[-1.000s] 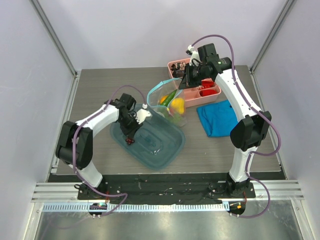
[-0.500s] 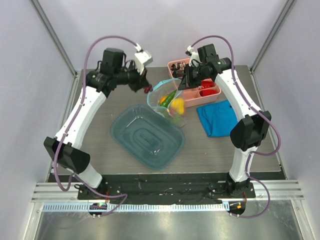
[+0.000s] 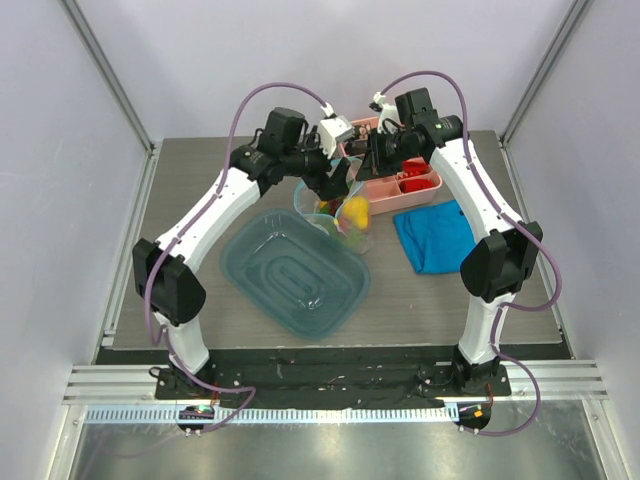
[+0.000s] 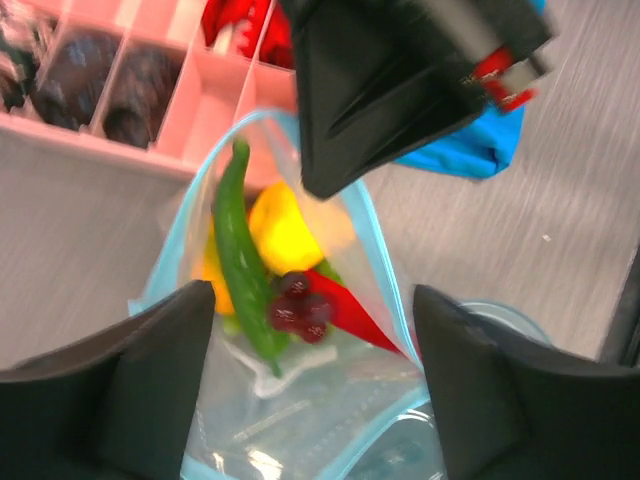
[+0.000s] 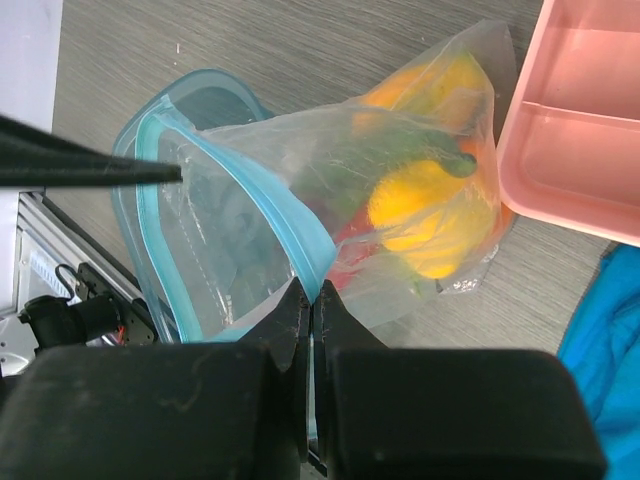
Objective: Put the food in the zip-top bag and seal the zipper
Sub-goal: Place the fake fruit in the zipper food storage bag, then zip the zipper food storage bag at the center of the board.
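Over zip-top bag (image 5: 230, 230) on table (image 5: 250, 60), left pincer (image 4: 312, 295) hovering wide open, empty; cherries (image 4: 298, 308) lying inside with rest of food (image 5: 430, 215); right pincer (image 5: 310, 295) clamping zipper (image 5: 285, 215) edge, probably propping mouth open for drops.

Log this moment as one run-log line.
left gripper open above zip-top bag | right gripper shut on zipper, mouth held open | cherries inside bag | zipper unsealed

Left arm (image 3: 213, 207) jaws gape, right arm (image 3: 472, 185) jaws clamp.
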Action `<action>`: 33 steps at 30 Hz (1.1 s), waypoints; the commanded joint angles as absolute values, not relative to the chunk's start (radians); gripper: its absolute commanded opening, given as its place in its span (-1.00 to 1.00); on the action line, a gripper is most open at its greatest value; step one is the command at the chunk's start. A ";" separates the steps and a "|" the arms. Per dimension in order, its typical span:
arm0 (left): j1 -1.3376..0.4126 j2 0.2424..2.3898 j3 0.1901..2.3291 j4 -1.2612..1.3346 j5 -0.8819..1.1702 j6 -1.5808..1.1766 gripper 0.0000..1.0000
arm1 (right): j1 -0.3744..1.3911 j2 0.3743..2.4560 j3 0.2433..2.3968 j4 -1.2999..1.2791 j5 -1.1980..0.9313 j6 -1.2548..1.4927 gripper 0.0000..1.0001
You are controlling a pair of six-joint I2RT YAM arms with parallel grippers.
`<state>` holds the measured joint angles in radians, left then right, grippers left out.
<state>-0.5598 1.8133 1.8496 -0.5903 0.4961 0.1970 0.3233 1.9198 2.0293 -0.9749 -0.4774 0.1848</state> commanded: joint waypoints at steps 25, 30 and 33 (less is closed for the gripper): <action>-0.572 1.623 1.439 -0.615 0.701 1.017 0.53 | 0.370 1.940 2.161 -1.026 -0.529 0.020 -0.98; -0.583 1.611 1.404 -0.594 0.707 1.014 -0.11 | 0.379 1.939 2.163 -1.032 -0.515 0.005 -0.98; -0.598 1.594 1.387 -0.543 0.736 0.931 -0.60 | 0.388 1.950 2.169 -1.025 -0.517 0.005 -0.98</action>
